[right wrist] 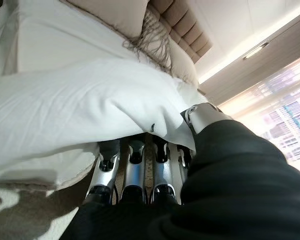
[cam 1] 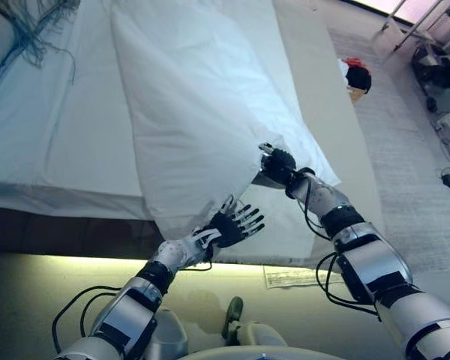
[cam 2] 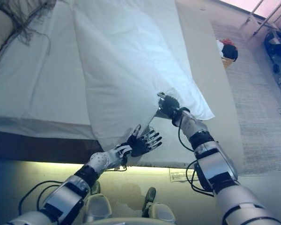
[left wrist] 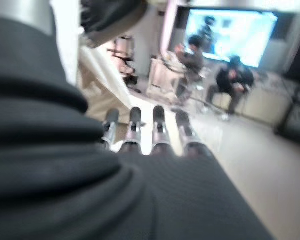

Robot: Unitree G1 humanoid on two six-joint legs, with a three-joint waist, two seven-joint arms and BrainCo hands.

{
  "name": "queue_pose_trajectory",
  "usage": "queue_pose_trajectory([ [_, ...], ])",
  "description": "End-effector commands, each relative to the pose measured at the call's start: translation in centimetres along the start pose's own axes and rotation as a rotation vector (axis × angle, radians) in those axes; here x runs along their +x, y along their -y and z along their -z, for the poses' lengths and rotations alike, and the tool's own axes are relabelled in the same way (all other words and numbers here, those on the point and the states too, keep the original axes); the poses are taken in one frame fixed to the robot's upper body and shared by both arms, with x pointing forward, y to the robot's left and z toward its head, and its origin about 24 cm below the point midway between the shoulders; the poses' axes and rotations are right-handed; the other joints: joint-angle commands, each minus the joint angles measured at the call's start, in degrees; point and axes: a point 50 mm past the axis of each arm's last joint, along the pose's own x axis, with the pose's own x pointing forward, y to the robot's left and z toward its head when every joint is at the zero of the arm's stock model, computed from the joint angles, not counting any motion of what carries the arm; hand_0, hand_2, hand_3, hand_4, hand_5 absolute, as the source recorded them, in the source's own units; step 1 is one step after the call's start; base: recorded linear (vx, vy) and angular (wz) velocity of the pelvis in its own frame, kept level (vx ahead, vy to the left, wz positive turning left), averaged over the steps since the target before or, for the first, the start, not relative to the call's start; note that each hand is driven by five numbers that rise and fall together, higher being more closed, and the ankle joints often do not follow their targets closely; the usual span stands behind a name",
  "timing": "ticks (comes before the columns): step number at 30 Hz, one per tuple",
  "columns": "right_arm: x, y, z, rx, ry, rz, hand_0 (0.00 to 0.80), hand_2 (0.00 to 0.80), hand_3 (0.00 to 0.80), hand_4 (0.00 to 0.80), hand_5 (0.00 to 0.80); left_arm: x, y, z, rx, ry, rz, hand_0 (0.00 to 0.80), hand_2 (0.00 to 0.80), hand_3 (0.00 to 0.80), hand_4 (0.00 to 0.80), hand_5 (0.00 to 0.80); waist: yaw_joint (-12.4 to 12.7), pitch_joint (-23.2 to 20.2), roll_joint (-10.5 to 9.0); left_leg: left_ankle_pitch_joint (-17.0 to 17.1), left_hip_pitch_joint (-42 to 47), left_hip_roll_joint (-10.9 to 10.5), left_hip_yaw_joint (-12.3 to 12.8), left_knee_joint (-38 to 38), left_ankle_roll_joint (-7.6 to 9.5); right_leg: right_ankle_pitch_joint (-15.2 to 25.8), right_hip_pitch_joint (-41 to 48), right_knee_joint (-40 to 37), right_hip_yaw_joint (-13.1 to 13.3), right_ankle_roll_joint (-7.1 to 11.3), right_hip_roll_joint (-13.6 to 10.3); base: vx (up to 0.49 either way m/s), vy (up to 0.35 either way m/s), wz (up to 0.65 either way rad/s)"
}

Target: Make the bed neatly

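Left hand nearest, fingers spread and empty, hovering by the hanging edge of the white quilted duvet. Right hand pinching that duvet's edge, apparently to draw it square across the white-sheeted bed.

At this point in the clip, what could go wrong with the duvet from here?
1. Only the right hand is curled on the white duvet, at its edge; a pull from there may skew it further across the bed.
2. The left hand is open with fingers spread, holding nothing, so the near corner could slide off.
3. The grip catches little cloth and might slip.
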Motion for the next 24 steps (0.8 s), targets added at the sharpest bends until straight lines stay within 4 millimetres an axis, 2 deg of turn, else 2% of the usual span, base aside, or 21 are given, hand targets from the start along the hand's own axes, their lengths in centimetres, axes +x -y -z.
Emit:
queue_pose_trajectory([
  [1,-1.1,-1.4,-4.5,0.015,0.214,-0.107,0.8,0.8,0.8,0.8,0.8,1.8,0.6,1.3,-0.246,0.093,0.044,0.0,0.0,0.0,0.0,0.0,-2.11,-4.67,2.79,2.13,1.95,4.84,-2.08,-7.99,-1.96,-3.21,2.99,0.03,-0.02,4.5,-1.0,-0.007,-0.113,0.0],
  [3,-1.2,-2.4,-4.3,0.024,0.234,-0.135,0.8,0.8,0.8,0.8,0.8,1.9,0.8,0.3,-0.316,0.202,0.052,0.0,0.0,0.0,0.0,0.0,-2.53,-4.07,2.16,2.17,1.75,5.25,-2.12,-7.99,-2.15,-3.2,2.57,0.14,0.12,4.36,-0.63,-0.02,-0.117,-0.01],
  [7,-1.8,-3.2,-4.2,0.048,0.278,-0.176,0.8,0.8,0.8,0.8,0.8,1.8,1.0,-1.1,-0.343,0.396,0.085,0.0,0.0,0.0,0.0,0.0,-3.28,-2.62,0.77,2.36,1.09,6.18,-2.16,-7.99,-2.54,-3.14,1.62,0.37,0.13,4.11,0.12,-0.05,-0.116,-0.02],
  [10,-2.5,-2.9,-3.9,0.055,0.301,-0.182,0.8,0.8,0.8,0.8,0.8,1.4,1.4,-2.3,-0.356,0.557,0.109,0.0,0.0,0.0,0.0,0.0,-3.84,-1.83,-0.27,2.37,0.77,6.71,-2.24,-7.99,-2.74,-3.07,1.2,0.37,0.07,4.03,0.61,-0.04,-0.114,0.0],
  [14,-3.0,-2.3,-3.7,0.067,0.323,-0.181,0.8,0.8,0.8,0.8,0.8,0.9,1.9,-3.4,-0.363,0.687,0.114,0.0,0.0,0.0,0.0,0.0,-4.24,-0.76,-1.12,2.46,0.17,7.06,-2.64,-7.99,-2.94,-2.97,0.58,0.41,-0.13,3.91,1.0,-0.048,-0.068,-0.03],
  [19,-3.4,-2.0,-3.8,0.079,0.34,-0.194,0.8,0.8,0.8,0.8,0.8,0.4,2.1,-4.6,-0.359,0.777,0.113,0.0,0.0,0.0,0.0,0.0,-4.58,0.25,-1.77,2.41,-0.43,7.18,-3.17,-7.99,-3.07,-3.11,0.07,0.55,-0.25,3.78,1.29,-0.045,-0.034,0.01],
  [24,-3.4,-2.0,-3.6,0.077,0.324,-0.213,0.8,0.8,0.8,0.8,0.8,-0.1,2.0,-5.3,-0.346,0.796,0.115,0.0,0.0,0.0,0.0,0.0,-4.81,0.37,-1.98,2.34,-0.48,7.19,-3.12,-7.99,-3.18,-3.19,-0.02,0.48,-0.35,3.78,1.34,0.0,0.0,0.0],
])
